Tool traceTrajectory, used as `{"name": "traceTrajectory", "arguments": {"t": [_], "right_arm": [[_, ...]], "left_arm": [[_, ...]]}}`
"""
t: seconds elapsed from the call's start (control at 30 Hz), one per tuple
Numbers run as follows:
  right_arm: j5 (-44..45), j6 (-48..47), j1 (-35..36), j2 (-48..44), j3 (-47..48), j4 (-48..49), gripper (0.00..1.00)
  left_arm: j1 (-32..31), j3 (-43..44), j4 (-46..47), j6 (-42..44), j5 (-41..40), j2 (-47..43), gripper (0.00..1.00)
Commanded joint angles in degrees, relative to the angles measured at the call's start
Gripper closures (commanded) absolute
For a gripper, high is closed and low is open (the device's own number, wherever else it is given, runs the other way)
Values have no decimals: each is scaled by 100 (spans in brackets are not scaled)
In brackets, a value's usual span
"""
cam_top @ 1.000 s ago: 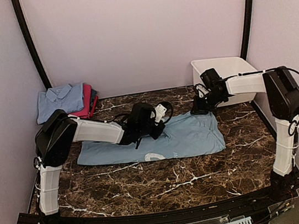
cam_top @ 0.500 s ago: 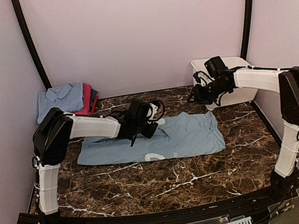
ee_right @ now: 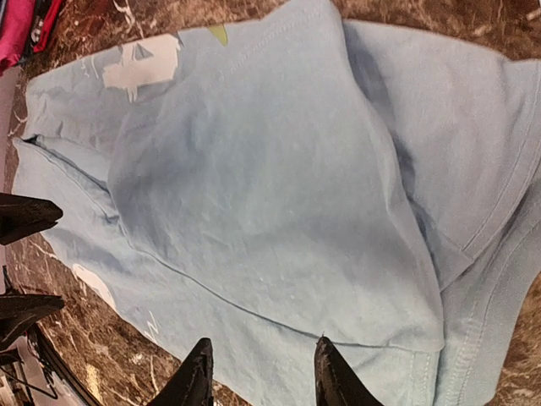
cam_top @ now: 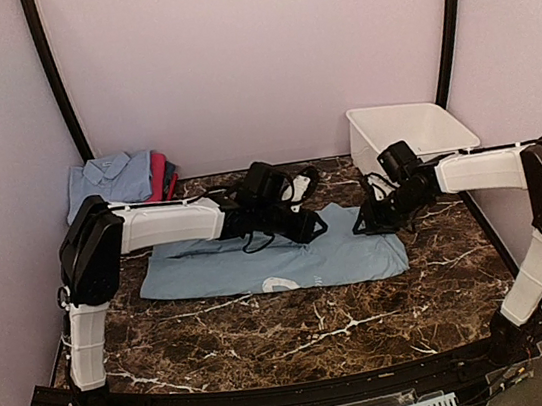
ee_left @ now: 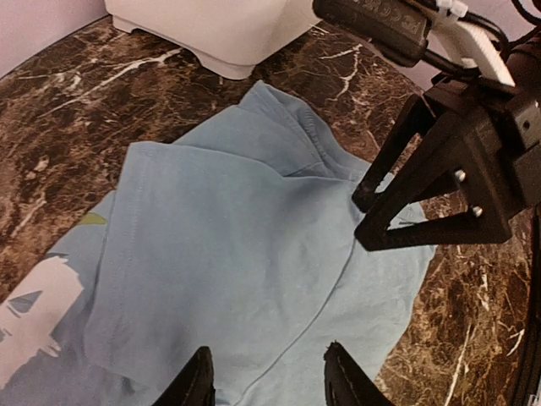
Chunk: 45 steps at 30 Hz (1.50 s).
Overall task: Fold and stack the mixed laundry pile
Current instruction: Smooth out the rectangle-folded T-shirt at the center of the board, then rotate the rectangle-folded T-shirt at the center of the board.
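Dark marble table (cam_top: 300, 335). Pale blue tee (cam_top: 250, 267) with white print lies flat mid-table, right end doubled over. White tub (cam_top: 412, 128) far right, near the tee, not touching. Folded stack (cam_top: 122, 183) in far left corner: blue collared shirt (cam_top: 106, 178) on top, pink piece (cam_top: 159, 178) under it. Left gripper (cam_top: 310, 226) over tee, right of its middle, released, empty. Right gripper (cam_top: 365, 223) over tee's right end, released, empty.

Left fingers (ee_left: 196, 386), right fingers (ee_right: 198, 377) parted, gripping nothing.
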Motion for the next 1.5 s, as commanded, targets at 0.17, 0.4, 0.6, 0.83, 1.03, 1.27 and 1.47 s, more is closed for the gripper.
{"name": "traceTrajectory", "arguments": {"t": [0.17, 0.4, 0.6, 0.83, 1.03, 1.27, 1.47], "right_arm": [[282, 299, 150, -175, -935, 501, 65], [591, 274, 149, 24, -1215, 354, 71], [714, 344, 141, -444, -1406, 114, 71], [693, 266, 259, -841, -903, -167, 68], [668, 181, 438, -564, -423, -213, 68], [655, 57, 650, 256, 142, -158, 69], [751, -54, 767, 517, 468, -273, 69]], "left_arm": [[367, 307, -617, -1041, 484, 806, 63], [708, 201, -1221, -1181, 5, 609, 59], [1237, -446, -1146, -1202, -170, -321, 50], [1681, -769, -1825, -838, -1145, -597, 48], [2015, -920, -2247, -1025, -1609, -457, 50], [2135, -1241, -2891, -1451, -2100, -476, 58], [2142, -2705, -2760, -2081, -1989, -1389, 62]]}}
